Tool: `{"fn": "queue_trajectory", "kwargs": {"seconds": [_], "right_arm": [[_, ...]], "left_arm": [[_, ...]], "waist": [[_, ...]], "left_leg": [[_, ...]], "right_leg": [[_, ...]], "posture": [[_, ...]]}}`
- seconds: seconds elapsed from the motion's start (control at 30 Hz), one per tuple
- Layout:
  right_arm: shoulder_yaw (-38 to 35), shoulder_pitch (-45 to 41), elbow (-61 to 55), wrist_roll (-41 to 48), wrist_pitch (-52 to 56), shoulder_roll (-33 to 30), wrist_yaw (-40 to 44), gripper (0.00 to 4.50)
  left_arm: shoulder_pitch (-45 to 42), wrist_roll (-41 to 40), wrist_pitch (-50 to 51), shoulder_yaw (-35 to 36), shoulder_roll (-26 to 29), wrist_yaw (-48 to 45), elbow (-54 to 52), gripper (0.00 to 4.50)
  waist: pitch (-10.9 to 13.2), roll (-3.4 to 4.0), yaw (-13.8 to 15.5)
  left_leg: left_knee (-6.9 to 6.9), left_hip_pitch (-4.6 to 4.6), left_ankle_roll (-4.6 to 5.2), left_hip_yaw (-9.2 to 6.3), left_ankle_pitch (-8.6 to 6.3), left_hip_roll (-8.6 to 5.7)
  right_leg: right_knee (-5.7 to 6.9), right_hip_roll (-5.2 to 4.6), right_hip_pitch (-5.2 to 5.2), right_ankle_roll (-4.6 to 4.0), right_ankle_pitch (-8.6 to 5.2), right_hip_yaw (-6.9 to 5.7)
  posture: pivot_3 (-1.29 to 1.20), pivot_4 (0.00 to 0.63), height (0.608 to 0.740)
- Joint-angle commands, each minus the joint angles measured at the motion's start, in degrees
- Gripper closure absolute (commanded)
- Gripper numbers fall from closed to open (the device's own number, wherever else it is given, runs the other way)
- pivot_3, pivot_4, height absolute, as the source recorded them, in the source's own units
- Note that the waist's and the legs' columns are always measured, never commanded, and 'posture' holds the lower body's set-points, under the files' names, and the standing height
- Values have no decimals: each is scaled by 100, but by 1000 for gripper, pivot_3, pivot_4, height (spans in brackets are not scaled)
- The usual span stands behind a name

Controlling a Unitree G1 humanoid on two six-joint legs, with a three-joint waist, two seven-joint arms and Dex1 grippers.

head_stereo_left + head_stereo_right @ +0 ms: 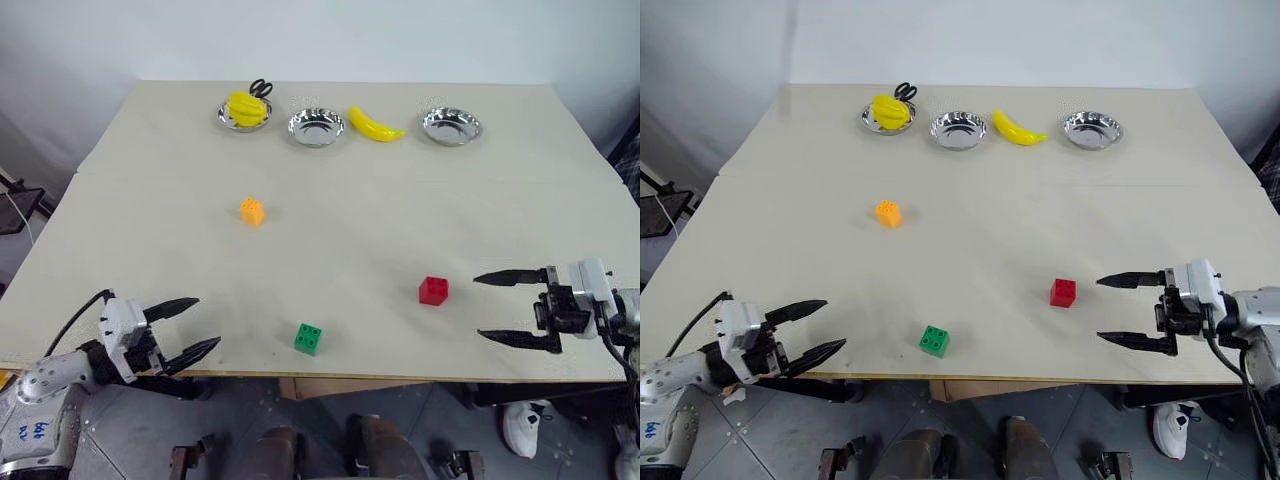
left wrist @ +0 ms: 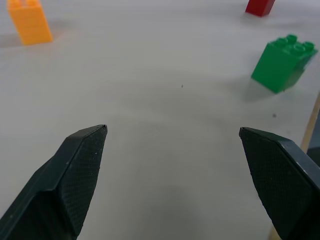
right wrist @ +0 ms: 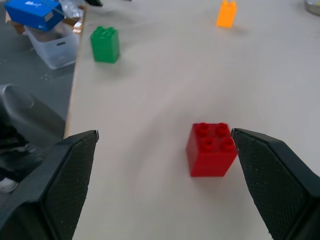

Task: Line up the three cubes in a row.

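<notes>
While both grippers gape empty, three cubes sit scattered.
Green cube (image 1: 308,338) hugs the near table edge (image 1: 400,378); a clumsy nudge from the left gripper (image 1: 190,329) or right gripper (image 1: 500,307) could tip it off.

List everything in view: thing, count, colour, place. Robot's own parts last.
Table: one, beige, under everything.
Orange cube: one, mid-table, left of centre.
Green cube: one, near front edge.
Red cube: one, right of green cube.
Steel bowls: three, silver, row along far edge.
Banana bunch: one, yellow, in left bowl.
Single banana: one, yellow, between middle and right bowls.
Scissors: one, black, behind left bowl.
Left tool: black, open, front left.
Right tool: black, open, beside red cube.
</notes>
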Motion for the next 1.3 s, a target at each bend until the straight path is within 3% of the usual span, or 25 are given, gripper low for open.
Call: {"fn": "queue_trajectory", "kwargs": {"seconds": [0.03,0.23,0.33,0.5,0.63,1.0,1.1,1.3], "right_arm": [[-305,197,29,60,-111,-135,343,47],[-251,94,264,-18,-240,-90,343,47],[-182,47,251,-42,-216,-42,343,47],[-45,95,120,2,-66,-109,343,47],[-45,215,26,55,26,-208,343,47],[-378,850,-248,99,160,-338,343,47],[-521,1026,-255,49,92,-265,343,0],[-825,1259,-397,-67,77,16,343,0]], "left_arm": [[453,-79,-130,379,259,-281,-277,0],[617,-460,387,-358,94,-262,-1780,0],[70,10,414,-1121,-171,44,-1946,0],[-1211,705,192,-2139,-578,106,-1216,0],[-1996,875,-48,-2635,-595,-488,-463,0],[-3392,1057,-519,-3233,-884,-1529,1188,0],[-3525,1067,-603,-3277,-1049,-1583,1362,604],[-3472,1000,-540,-3268,-1095,-1738,1305,2438]], "waist": [[0,0,-5],[0,2,17],[-3,7,62],[-5,10,122],[-5,10,112],[-6,11,123],[-6,11,129],[-5,11,106]], "left_leg": [[-3,0,3,0,-2,0],[-4,5,18,7,-10,-2],[-4,9,16,7,-9,-2],[-3,14,4,7,-2,-3],[1,13,2,7,-1,-3],[11,7,-1,4,2,-3],[18,1,2,2,2,-3],[20,3,1,4,2,-3]], "right_leg": [[-1,0,-1,0,0,1],[-13,-7,12,0,0,8],[-8,-7,12,0,0,7],[3,-3,11,-1,1,5],[3,-3,10,0,2,2],[5,-1,9,3,3,-2],[3,-1,8,7,6,-4],[8,1,8,8,7,-2]], "posture": [[0,150,740],[0,150,740],[0,150,740],[0,150,740],[0,150,740],[0,150,740],[0,150,740],[0,150,740]]}}
